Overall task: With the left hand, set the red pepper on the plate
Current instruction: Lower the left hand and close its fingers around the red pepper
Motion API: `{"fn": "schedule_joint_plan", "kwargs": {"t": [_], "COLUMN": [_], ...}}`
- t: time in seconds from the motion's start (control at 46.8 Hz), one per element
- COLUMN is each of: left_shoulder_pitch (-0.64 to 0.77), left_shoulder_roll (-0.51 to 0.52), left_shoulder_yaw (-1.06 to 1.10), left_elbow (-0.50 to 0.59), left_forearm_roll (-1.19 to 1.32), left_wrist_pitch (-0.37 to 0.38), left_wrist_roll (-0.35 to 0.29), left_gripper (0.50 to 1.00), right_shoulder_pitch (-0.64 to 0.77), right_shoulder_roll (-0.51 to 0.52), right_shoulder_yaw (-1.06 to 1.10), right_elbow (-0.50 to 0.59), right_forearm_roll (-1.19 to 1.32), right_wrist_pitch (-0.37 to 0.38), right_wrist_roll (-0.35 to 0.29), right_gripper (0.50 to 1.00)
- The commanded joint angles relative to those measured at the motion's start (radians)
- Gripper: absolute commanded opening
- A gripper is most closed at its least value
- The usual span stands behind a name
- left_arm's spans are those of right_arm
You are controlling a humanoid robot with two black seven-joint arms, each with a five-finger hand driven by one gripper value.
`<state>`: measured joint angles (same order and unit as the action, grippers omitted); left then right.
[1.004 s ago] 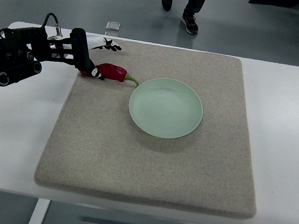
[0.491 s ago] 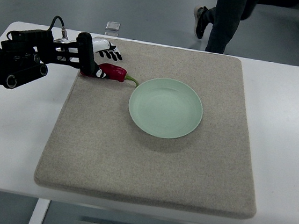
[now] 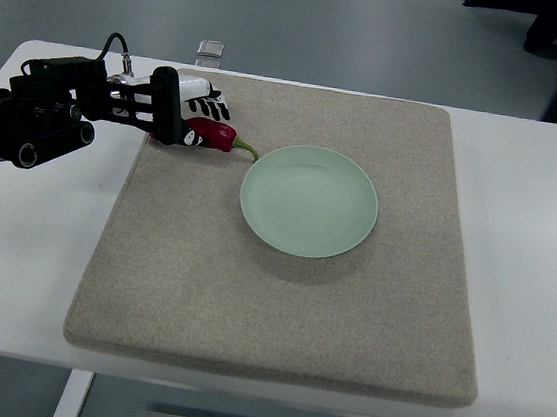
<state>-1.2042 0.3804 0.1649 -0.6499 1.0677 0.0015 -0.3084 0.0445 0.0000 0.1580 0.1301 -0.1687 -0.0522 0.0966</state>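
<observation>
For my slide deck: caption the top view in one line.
Left hand closes around a red pepper lying on a felt mat, beside an empty green plate.

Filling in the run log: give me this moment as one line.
left hand: closing around pepper | pepper: on mat, beside plate | plate: empty

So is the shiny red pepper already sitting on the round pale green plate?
No, the shiny red pepper lies on the beige mat beside the round pale green plate, at the left hand.

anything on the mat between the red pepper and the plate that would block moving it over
Nothing visible does. The red pepper lies just left of the plate, with only bare mat between them, and the left robot hand is already at the pepper.
</observation>
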Motion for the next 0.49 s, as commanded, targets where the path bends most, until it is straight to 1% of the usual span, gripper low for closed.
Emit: {"fn": "schedule_joint_plan", "kwargs": {"t": [0.0,0.363,0.427,0.47], "left_shoulder_pitch": [0.0,0.0,-0.001,-0.001], "left_shoulder_roll": [0.0,0.002,0.003,0.003], "left_shoulder_yaw": [0.002,0.002,0.002,0.002], "left_elbow": [0.001,0.0,0.0,0.0], "left_forearm_roll": [0.0,0.028,0.029,0.029], "left_wrist_pitch": [0.0,-0.003,-0.003,-0.003], "left_wrist_roll": [0.0,-0.001,-0.001,-0.001], "left_gripper": [0.711,0.709,0.698,0.673], "right_shoulder_pitch": [0.0,0.0,0.0,0.0], "right_shoulder_roll": [0.0,0.0,0.0,0.0], "right_shoulder_yaw": [0.0,0.0,0.0,0.0], "right_elbow": [0.0,0.0,0.0,0.0], "right_forearm_roll": [0.0,0.0,0.0,0.0], "right_wrist_pitch": [0.0,0.0,0.0,0.0], "right_wrist_roll": [0.0,0.0,0.0,0.0], "right_gripper": [0.932,0.932,0.932,0.932]}}
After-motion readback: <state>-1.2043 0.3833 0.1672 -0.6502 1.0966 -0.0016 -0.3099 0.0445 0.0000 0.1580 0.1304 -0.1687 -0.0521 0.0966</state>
